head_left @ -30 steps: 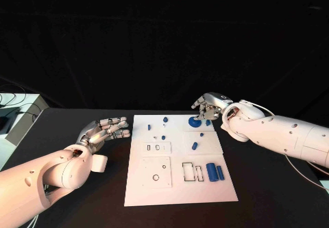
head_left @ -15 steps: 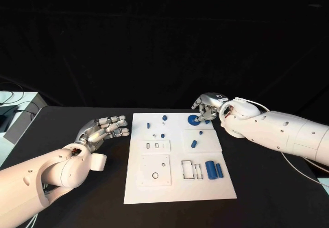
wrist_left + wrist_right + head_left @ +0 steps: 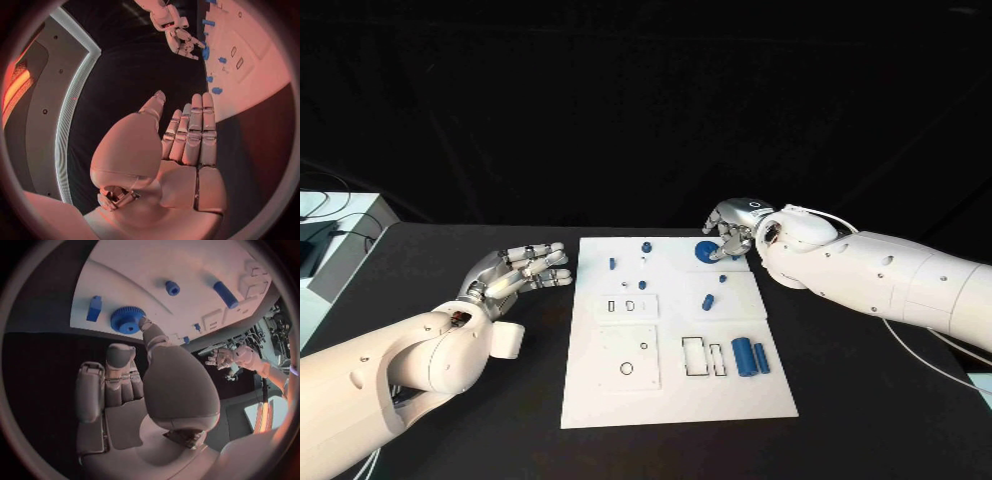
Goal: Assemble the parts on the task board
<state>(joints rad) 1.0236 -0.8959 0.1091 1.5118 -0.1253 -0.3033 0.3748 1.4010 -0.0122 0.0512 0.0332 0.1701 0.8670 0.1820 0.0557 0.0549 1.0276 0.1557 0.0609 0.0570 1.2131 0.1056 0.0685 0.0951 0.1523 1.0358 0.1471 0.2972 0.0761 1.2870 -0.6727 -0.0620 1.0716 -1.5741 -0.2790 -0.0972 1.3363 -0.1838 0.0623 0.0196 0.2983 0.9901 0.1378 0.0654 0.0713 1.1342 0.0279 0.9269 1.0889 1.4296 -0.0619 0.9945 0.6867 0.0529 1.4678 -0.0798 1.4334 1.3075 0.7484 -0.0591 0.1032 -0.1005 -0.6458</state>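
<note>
The white task board [image 3: 675,395] lies in the middle of the black table. Blue parts sit on it: a gear [image 3: 708,252] at the far right corner, a small block [image 3: 737,257] beside it, short pegs [image 3: 708,302] in the middle and two cylinders [image 3: 751,357] at the near right. My right hand [image 3: 737,228] hovers over the gear with its fingers loosely bent and nothing in them. In the right wrist view its thumb tip reaches the gear [image 3: 128,319]. My left hand [image 3: 519,272] floats left of the board, fingers straight and holding nothing.
A pale box [image 3: 332,262] and cables stand at the table's left edge. Black table [image 3: 877,400] surrounds the board on both sides. The board's near left panels carry dark-outlined slots [image 3: 627,370].
My right arm has swung in closer to the board, and its hand has dipped slightly onto the gear. My left hand has barely moved.
</note>
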